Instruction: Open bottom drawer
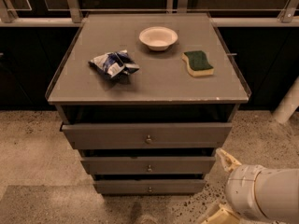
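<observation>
Approach step: the end effector (216,186), spread and holding nothing, hangs low at near right beside the shut bottom drawer (121,186), lowest of three under the bench (163,85), and must next swing left onto its knob (150,189).

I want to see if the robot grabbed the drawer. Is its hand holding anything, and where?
Nothing. The gripper is open and empty, low on the right beside the bottom drawer; the drawer's knob is untouched.

Grey bottom drawer (121,186), narrowest front, tiny brass knob, looks shut; gripper (219,186) lower right, fingers spread
</observation>
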Robot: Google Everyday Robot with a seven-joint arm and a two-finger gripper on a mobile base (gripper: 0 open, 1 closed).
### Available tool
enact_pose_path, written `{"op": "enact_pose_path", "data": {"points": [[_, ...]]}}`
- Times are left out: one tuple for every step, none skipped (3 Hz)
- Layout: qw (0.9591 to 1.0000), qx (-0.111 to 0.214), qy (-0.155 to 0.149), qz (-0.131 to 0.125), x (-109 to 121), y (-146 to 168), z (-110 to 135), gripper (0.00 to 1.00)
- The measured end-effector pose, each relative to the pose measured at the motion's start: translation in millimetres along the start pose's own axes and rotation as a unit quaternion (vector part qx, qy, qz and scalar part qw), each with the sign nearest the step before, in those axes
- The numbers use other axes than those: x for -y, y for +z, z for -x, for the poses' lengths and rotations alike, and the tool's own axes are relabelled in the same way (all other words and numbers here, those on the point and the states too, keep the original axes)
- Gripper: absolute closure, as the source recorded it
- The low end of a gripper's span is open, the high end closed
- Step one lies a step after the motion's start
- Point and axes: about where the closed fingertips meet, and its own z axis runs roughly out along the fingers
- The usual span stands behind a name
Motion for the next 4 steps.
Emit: {"op": "enact_pose_path", "data": {"points": [[1.0000,-0.001,-0.002,-0.002,-0.2,-1.8,1.4,0.00],[0.9997,0.007,0.016,-0.019,18.8,14.5,-15.6,0.00],[0.9978,0.034,0.042,-0.039,53.2,62.3,-41.9,0.00],[0.9938,0.051,0.089,-0.042,76.0,120.5,-75.8,0.00]]}}
